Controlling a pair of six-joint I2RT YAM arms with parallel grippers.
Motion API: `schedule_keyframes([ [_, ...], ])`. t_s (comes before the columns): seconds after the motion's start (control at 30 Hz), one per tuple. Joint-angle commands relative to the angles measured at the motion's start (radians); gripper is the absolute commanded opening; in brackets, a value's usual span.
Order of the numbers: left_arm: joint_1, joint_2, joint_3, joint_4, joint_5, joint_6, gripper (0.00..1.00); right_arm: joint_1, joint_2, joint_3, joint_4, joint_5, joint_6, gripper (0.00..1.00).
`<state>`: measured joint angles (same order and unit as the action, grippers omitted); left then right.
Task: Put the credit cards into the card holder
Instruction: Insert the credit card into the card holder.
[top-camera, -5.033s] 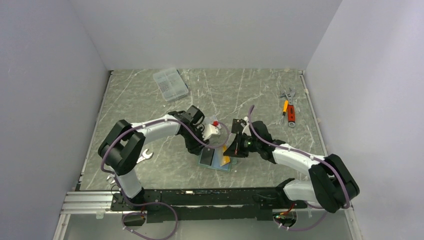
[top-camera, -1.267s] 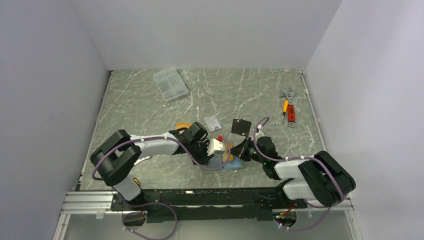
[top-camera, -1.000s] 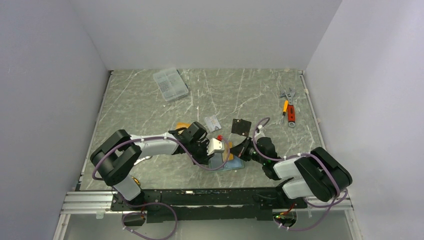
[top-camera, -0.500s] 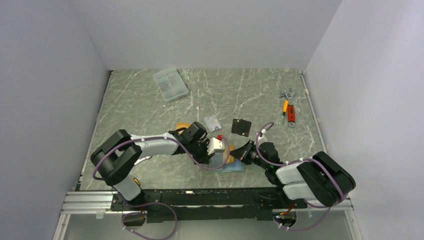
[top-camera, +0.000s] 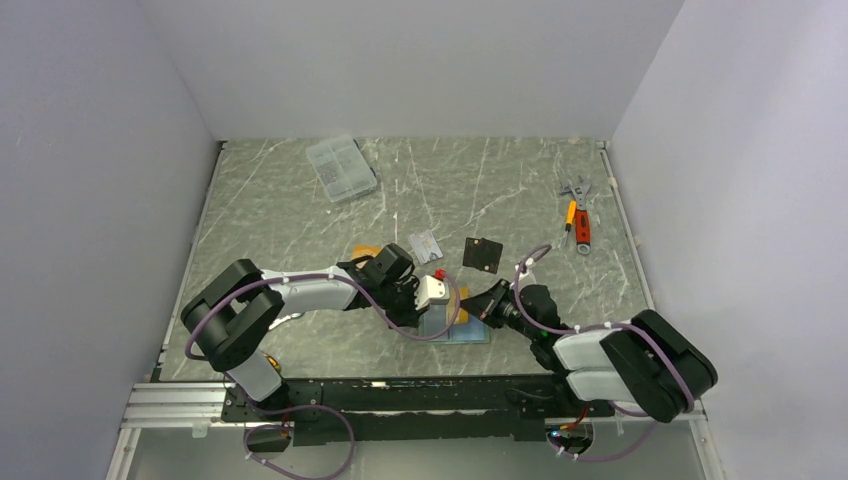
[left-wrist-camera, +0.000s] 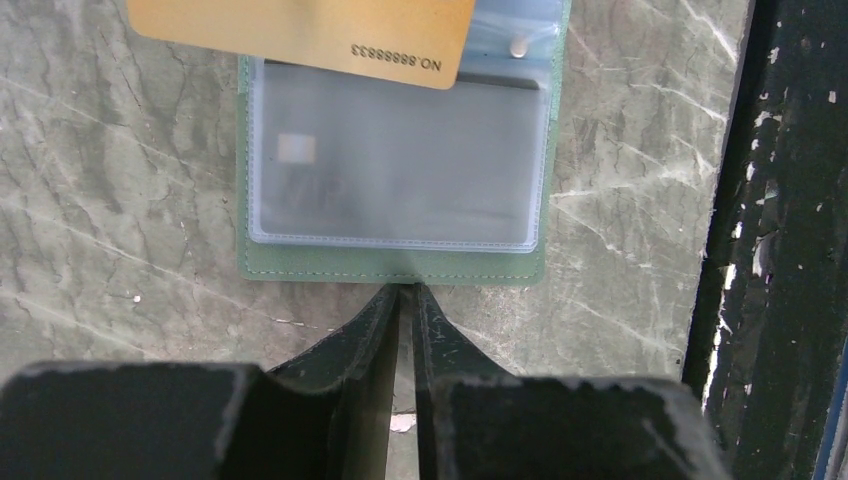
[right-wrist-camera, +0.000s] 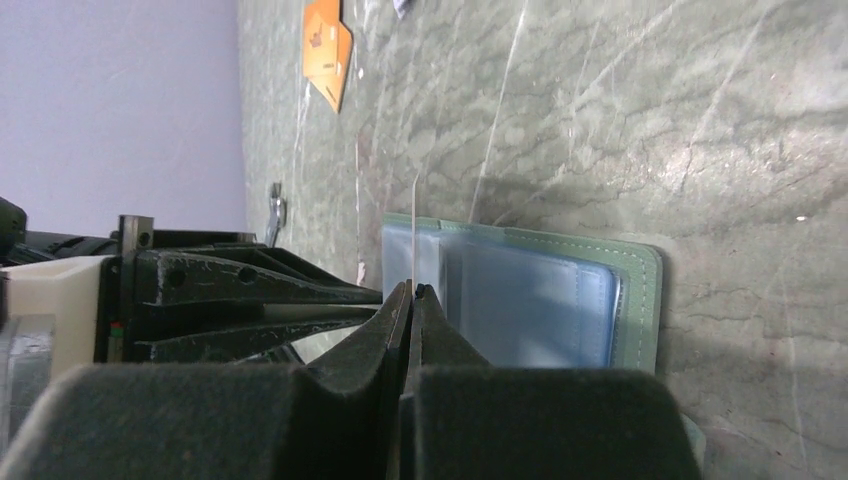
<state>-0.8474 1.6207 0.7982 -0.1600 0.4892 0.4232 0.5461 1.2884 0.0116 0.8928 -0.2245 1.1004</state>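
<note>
The card holder (left-wrist-camera: 390, 265) lay open and flat on the marbled table (top-camera: 300, 200), near its front edge, between the two arms. The right gripper (right-wrist-camera: 412, 292) was closed tight on the orange-gold credit card (left-wrist-camera: 300, 30) and held it over the holder's far half. The left gripper (left-wrist-camera: 407, 292) had its fingers almost together, tips at the holder's near green edge; whether they pinched that edge could not be told. The step looked like feeding the card into the clear pocket. It would likely go best with the left fingers pinning the holder while the right squared the card's leading long edge to the pocket mouth and slid it in at a shallow angle. In the left wrist view the card's long axis ran nearly parallel to the pocket's long side, slightly skewed, one corner overlapping the pocket.
</note>
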Motion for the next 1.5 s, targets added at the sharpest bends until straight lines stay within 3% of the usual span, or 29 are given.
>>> schedule_keyframes([
  [0.0, -0.01, -0.012, 0.001, -0.001, -0.004, 0.001, 0.16, 0.005, -0.093, -0.053, -0.044, 0.076, -0.023, 0.0],
  [0.53, -0.014, -0.012, 0.018, -0.008, 0.012, -0.001, 0.15, 0.03, -0.051, -0.055, -0.06, 0.097, -0.026, 0.0],
  [0.97, -0.023, 0.002, 0.013, -0.01, 0.007, 0.012, 0.14, 0.113, 0.155, -0.04, 0.12, 0.11, 0.023, 0.0],
  [1.07, -0.023, -0.001, 0.009, -0.011, 0.005, 0.012, 0.14, 0.117, 0.11, -0.049, 0.057, 0.119, 0.023, 0.0],
  [1.33, -0.022, -0.005, 0.011, -0.012, 0.0, 0.013, 0.12, 0.144, -0.216, -0.074, -0.293, 0.188, 0.013, 0.0],
  [1.47, -0.023, -0.002, 0.015, -0.014, -0.001, 0.013, 0.11, 0.152, -0.266, -0.083, -0.36, 0.184, 0.009, 0.0],
])
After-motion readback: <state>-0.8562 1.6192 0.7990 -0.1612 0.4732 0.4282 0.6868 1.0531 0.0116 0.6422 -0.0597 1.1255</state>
